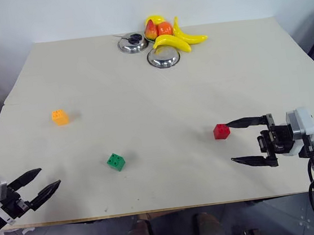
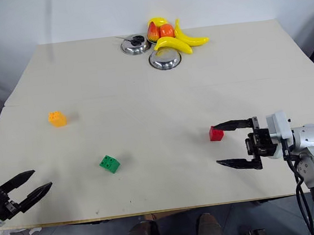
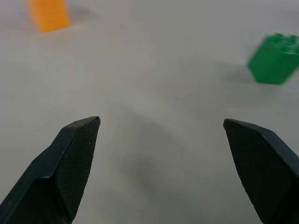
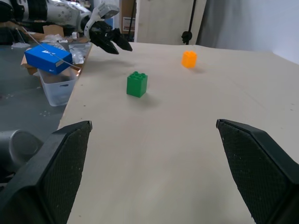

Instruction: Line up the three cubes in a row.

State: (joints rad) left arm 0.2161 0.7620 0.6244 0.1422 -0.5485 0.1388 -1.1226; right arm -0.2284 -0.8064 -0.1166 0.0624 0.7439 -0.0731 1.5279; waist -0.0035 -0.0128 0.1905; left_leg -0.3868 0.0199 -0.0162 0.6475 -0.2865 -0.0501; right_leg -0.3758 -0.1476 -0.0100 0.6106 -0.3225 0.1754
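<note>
The left hand (image 3: 161, 128) has its two black fingers (image 3: 70, 163) spread wide apart, with nothing between them but bare bench (image 3: 154, 93). The finger pads are dark and finely textured, tapering to blunt tips. Beyond the tips lies the pale, cream-coloured surface. A green block (image 3: 274, 59) with studs on top sits on it, past the tip of one finger, casting a soft shadow beside it. An orange block (image 3: 48, 15) stands farther off, past the other finger, partly cut by the edge of the view. The two blocks lie well apart, neither touching the hand.
</note>
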